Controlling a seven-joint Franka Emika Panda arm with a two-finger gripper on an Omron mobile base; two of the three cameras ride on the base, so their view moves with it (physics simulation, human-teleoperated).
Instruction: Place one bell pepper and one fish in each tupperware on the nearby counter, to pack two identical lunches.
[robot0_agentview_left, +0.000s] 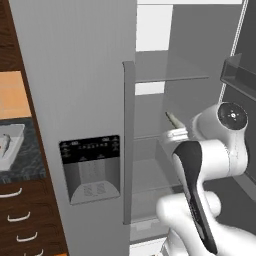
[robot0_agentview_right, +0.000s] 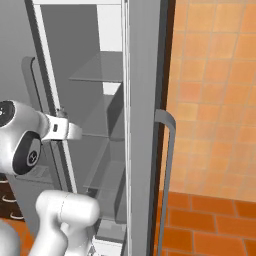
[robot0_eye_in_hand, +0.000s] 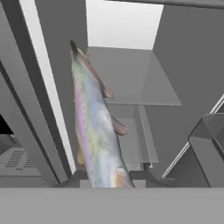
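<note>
1. Hand view: you see the fish rising from bottom centre toward upper left, the gripper jaws clamped on it.
2. Left base view: the tupperware sits at mid-left, on the counter.

arm: reaching into open fridge | fish: tip juts up-left beyond wrist, before glass shelf | tupperware: far left on bench | dispenser: on shut fridge door

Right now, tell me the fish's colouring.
Silvery grey-green with a pink stripe and brownish fins; the fish shows best in the hand view.
</note>
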